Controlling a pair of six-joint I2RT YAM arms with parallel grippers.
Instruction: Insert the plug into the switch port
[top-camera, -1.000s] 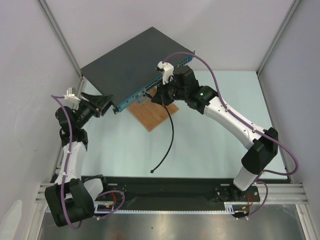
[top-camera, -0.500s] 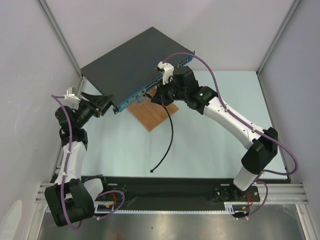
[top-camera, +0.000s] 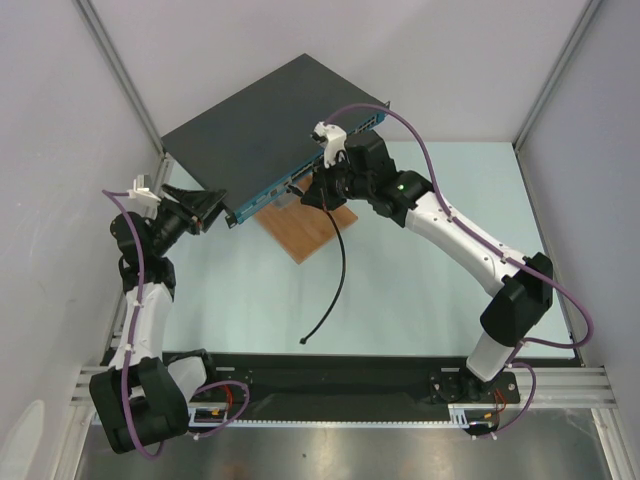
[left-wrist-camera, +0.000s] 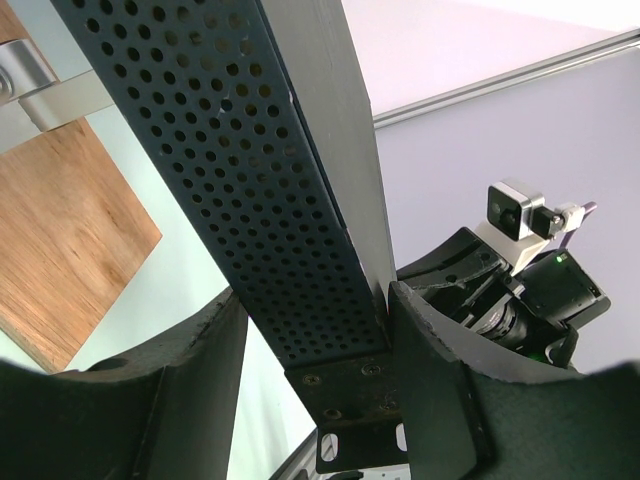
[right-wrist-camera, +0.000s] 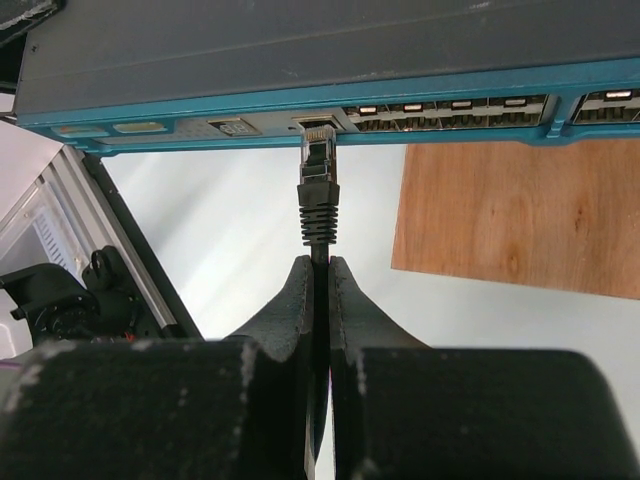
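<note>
The left arm (top-camera: 140, 290) stands up from its base, bends at the elbow and points to the right. The left gripper (top-camera: 208, 210) has its fingers (left-wrist-camera: 440, 380) held wide apart. The right arm (top-camera: 470, 245) stretches far forward and to the left. The right gripper (right-wrist-camera: 318, 262) looks squeezed almost shut.

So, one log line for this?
left gripper clamps dark-grey switch box; right gripper pinches black cable; small black plug at teal-strip port

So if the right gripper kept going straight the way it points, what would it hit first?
The right gripper pinches the cable, so the plug leads: it would meet the port in the switch front dead ahead. The tip may be touching it; depth is unclear.
</note>
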